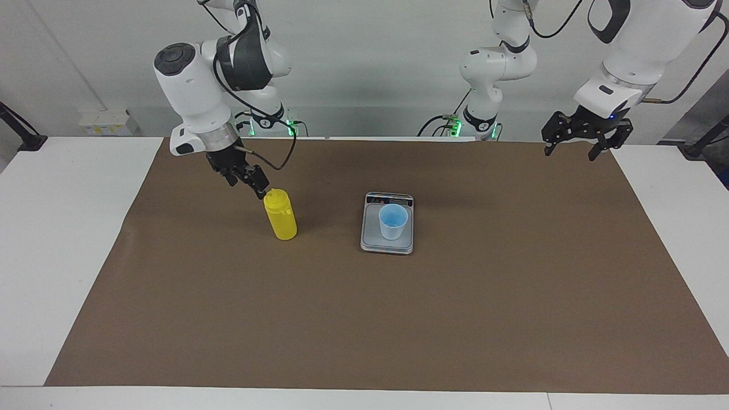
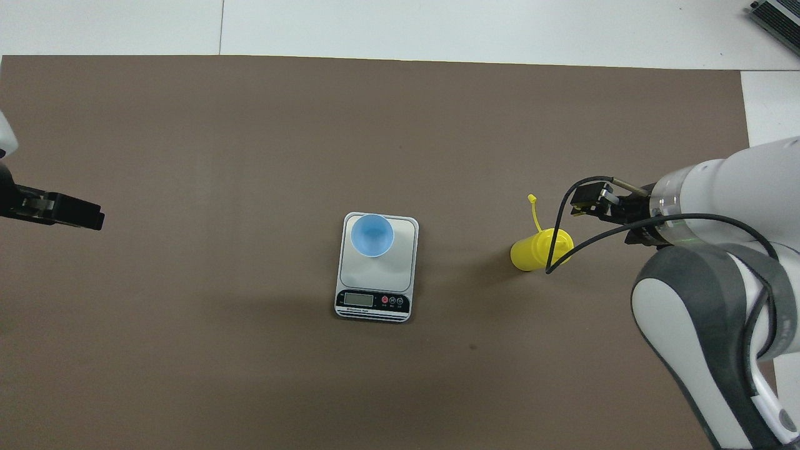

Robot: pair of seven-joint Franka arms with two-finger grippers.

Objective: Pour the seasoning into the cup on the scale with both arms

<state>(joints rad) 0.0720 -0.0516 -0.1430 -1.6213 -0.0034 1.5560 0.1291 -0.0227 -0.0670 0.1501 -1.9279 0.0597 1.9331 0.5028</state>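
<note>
Seasoning bottle point(image 1: 280, 216) is stood upright on the brown mat point(image 1: 364, 319), toward the right arm's end of the table, well apart from the scale point(image 1: 387, 242). Cap is seen off the nozzle in the overhead view, hanging out on its tether.

Right gripper point(image 1: 263, 191) is placed at the bottle's top, angled down, fingertips just above it. The fingers are open, not closed on the bottle.

Left gripper point(image 1: 571, 149) is held in the air over the mat's edge at the left arm's end, nothing in it, fingers spread apart; that arm is waiting.

Cup point(image 1: 393, 221) is stood on the scale platform, at the half farther from the display strip, open side up.

Handling, as judged:
- Bottle: thin squeezable plastic, light, smooth. Walls expected to give under clamp force, so contents could be pushed out early with the cap off.
- A grip at the stiffer shoulder or neck is preferred; mid-body only with light force.
- Tall and narrow, so easily tipped by a side nudge.
- Cup: very light, unrestrained, easily knocked off the scale by the nozzle.
</note>
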